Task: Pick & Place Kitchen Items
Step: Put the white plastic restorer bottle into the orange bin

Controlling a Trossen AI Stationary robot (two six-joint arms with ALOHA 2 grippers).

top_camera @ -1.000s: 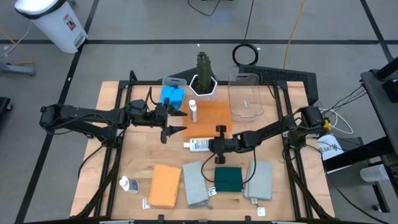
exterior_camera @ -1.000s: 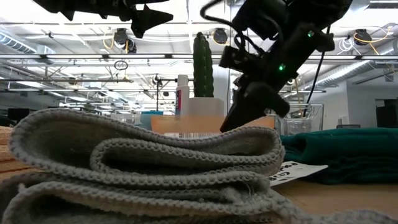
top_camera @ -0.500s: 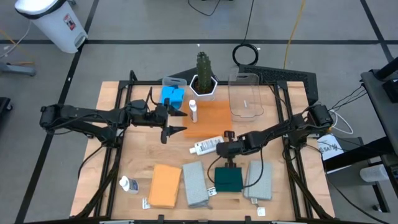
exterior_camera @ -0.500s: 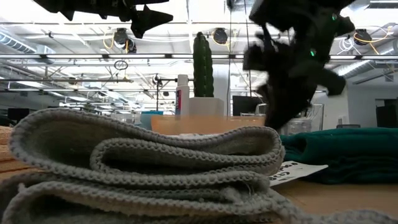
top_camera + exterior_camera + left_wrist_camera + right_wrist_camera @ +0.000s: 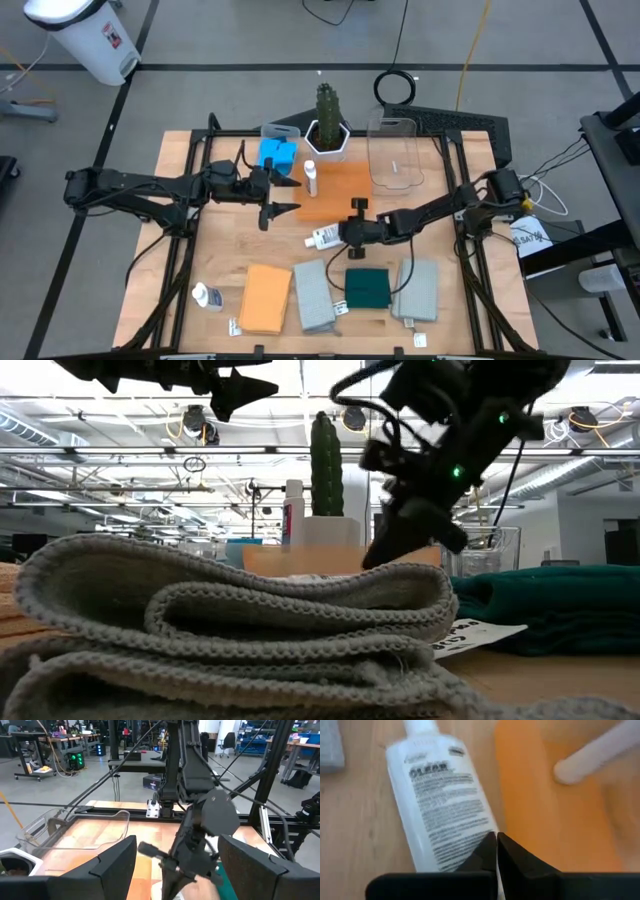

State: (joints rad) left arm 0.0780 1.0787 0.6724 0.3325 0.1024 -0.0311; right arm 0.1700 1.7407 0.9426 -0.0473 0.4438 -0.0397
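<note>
A white bottle [image 5: 322, 236] with black print is lying near the tabletop's [image 5: 230, 240] pale wood middle, touching the orange tray [image 5: 335, 190]. Orange [image 5: 265, 297], grey [image 5: 314, 295] and dark green [image 5: 367, 287] cloths are showing along the near edge. Bright-blue sponges [image 5: 277, 154] are sitting beside the green cactus [image 5: 327, 105].

Left arm reaches in from the table's left edge toward the middle, left gripper [image 5: 283, 196] raised off the surface with fingers spread wide, holding nothing. Right arm stretches in from the right edge, bent low, right gripper [image 5: 341, 234] near the table's centre, fingertips [image 5: 492, 851] pressed together.
</note>
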